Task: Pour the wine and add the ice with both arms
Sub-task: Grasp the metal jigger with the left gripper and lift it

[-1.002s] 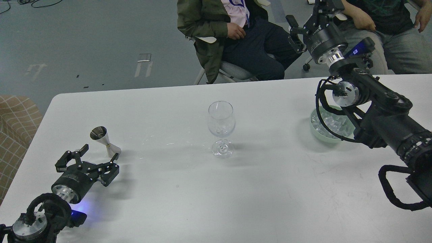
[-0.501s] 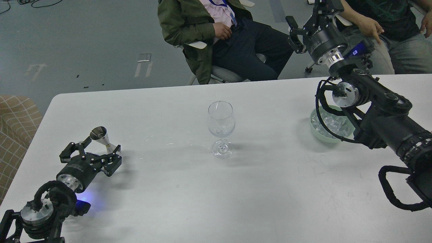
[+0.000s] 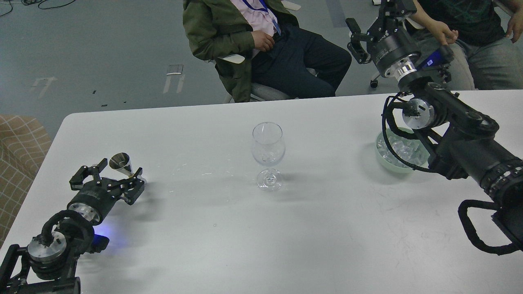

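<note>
Our white worktop (image 3: 229, 245) fills most of the view, its far edge running in front of two seated people (image 3: 269, 45). Our right arm (image 3: 461, 143) reaches in from the right edge and rises over the far right corner, passing above a pale green bowl (image 3: 382, 161) that sits near the right edge. Our left arm (image 3: 57, 245) comes in at the near left corner and lies low over the worktop.

Our right gripper (image 3: 369, 20) is held high beyond the far edge, in front of the people; one finger shows on its left side, but we cannot tell how wide it stands or whether it has anything. Our left gripper (image 3: 107, 174) is spread wide near the left edge, one finger on each side of a small metal measuring cup (image 3: 121, 163). The cup stands upright between the fingers; whether they touch it we cannot tell, and they are not closed on it.

The clear stemmed wine glass (image 3: 267, 155) stands upright at the middle of the worktop, well apart from both grippers. Faint glints show low in its bowl; we see no coloured wine in it.

The ice (image 3: 402, 149) lies in the green bowl as a heap of clear cubes, partly hidden by our right arm. A few small wet specks (image 3: 192, 171) mark the worktop between the measuring cup and the glass.
</note>
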Action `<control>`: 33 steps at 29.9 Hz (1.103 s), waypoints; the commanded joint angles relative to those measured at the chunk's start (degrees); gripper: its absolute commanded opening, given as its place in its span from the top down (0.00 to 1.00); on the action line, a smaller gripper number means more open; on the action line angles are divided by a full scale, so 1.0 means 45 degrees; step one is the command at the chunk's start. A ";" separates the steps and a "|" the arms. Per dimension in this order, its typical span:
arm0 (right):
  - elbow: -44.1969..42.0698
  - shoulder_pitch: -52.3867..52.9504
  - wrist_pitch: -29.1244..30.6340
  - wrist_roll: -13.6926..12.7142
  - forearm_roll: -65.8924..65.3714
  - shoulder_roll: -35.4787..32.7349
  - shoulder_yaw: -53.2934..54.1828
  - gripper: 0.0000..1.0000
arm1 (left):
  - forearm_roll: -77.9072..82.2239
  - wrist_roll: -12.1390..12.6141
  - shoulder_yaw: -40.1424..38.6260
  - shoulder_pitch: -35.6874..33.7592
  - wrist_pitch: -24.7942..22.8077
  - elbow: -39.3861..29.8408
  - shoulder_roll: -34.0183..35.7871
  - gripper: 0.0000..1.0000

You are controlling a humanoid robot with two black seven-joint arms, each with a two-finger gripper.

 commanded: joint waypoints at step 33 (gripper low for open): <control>0.0018 0.0108 0.0001 0.0000 0.0003 0.0039 -0.0426 0.00 | 0.0077 -0.0002 0.0396 -0.0032 -0.0126 0.0171 -0.0153 0.78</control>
